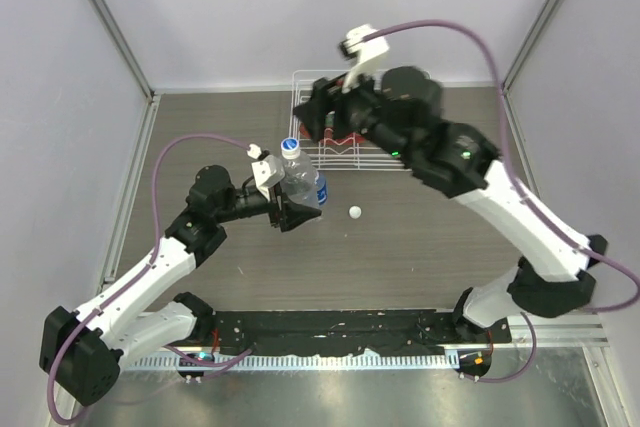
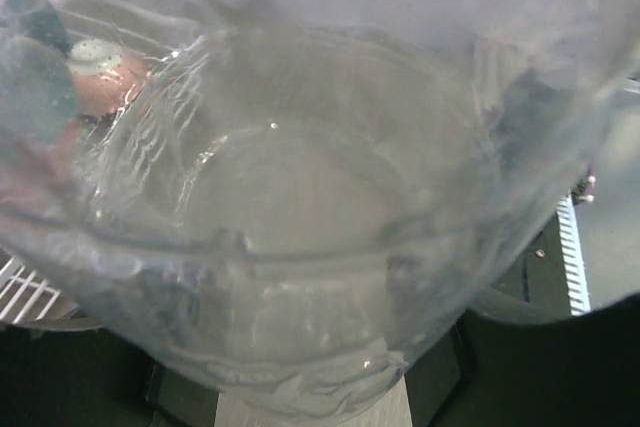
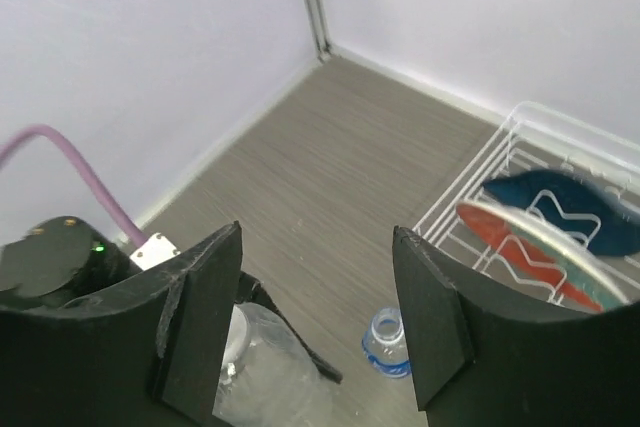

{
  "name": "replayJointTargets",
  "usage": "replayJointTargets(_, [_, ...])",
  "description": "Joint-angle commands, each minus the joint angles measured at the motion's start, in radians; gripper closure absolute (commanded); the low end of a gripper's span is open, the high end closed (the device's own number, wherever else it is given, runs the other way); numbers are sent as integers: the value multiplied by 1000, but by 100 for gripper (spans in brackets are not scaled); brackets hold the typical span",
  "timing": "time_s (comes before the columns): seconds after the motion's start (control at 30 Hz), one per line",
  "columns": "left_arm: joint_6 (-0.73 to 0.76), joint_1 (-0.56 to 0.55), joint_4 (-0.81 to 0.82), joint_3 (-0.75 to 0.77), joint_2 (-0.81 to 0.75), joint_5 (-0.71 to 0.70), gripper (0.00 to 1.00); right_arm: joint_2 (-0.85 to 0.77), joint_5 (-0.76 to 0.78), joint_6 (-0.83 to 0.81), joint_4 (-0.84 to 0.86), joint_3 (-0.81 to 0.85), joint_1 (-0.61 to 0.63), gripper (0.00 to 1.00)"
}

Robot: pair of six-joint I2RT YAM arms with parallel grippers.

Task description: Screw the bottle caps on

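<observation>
Grey wood-grain counter [image 1: 420, 247] with two white-and-black arms mounted at its near edge. The right arm [image 1: 520, 217] reaches to the middle of the far edge, over a white wire dish rack [image 1: 375, 159] that holds a red and a dark blue plate. The left arm [image 1: 150, 267] reaches toward the centre of the counter.

The clear plastic water bottle [image 1: 300, 179] is left of the counter's centre, neck toward the far edge. Its blue-ringed mouth [image 1: 290, 145] looks capped. A small white round cap [image 1: 354, 212] lies on the counter near the centre, just right of the bottle and apart from it. A second cap sits on the held bottle.

Step in hand, as judged: tightening the held bottle's cap. The right arm would best come back from the rack and descend straight over the cap with its jaws narrowed to suit so small a part. The bottle wall looks thin and crumpled, so the mouth should be kept steady and upward, and the cap seated level before it is turned.

The left gripper [image 1: 292, 209] is clenched on the bottle's lower body, which fills its wrist view. The right gripper [image 3: 318, 257] is spread wide, holding and touching nothing.
</observation>
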Motion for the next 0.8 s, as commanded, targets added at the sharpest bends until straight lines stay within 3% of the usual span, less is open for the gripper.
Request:
replayJointTargets(0.0, [-12, 0, 42, 9, -17, 120, 100, -111, -431, -18, 90, -30, -91, 33])
replayJointTargets(0.03, [-16, 1, 45, 10, -14, 137, 100, -115, -553, -50, 88, -39, -104, 34])
replayJointTargets(0.17, [-45, 8, 51, 22, -10, 237, 100, -150, -799, -135, 114, -115, -131, 38])
replayJointTargets(0.27, [-62, 6, 44, 29, -7, 278, 100, -161, -905, -182, 121, -152, -142, 38])
replayJointTargets(0.77, [-65, 6, 44, 36, -7, 295, 100, -128, -965, -192, 141, -228, -171, 39])
